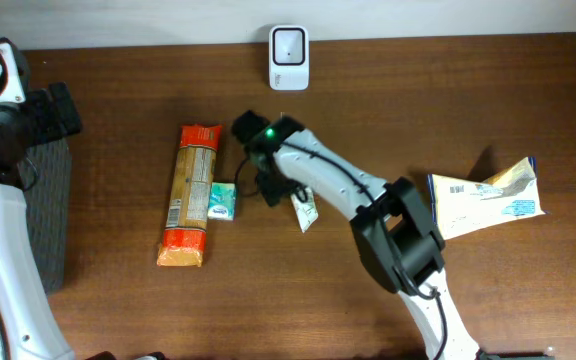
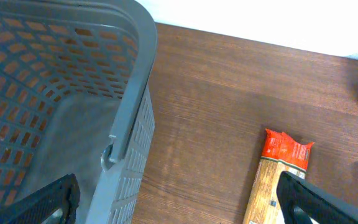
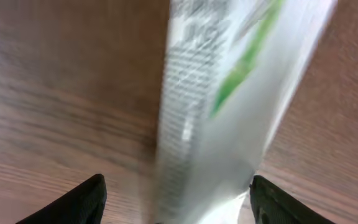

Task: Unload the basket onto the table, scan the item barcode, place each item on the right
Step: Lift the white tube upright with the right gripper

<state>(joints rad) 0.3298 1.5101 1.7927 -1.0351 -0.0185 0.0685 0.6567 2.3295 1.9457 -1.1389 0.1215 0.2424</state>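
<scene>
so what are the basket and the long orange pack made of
The basket looks like moulded grey plastic, matte, from its perforated grid walls. The long orange pack is probably thin plastic film, given its crimped zigzag end; sheen is unclear.

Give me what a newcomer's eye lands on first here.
The right arm stretches across mid-table, its tool open on either side of a blurred white-and-green packet. Left of that lie a long orange pasta pack and a small teal box, and the white scanner stands at the far edge. A grey basket fills much of the left wrist view.
</scene>
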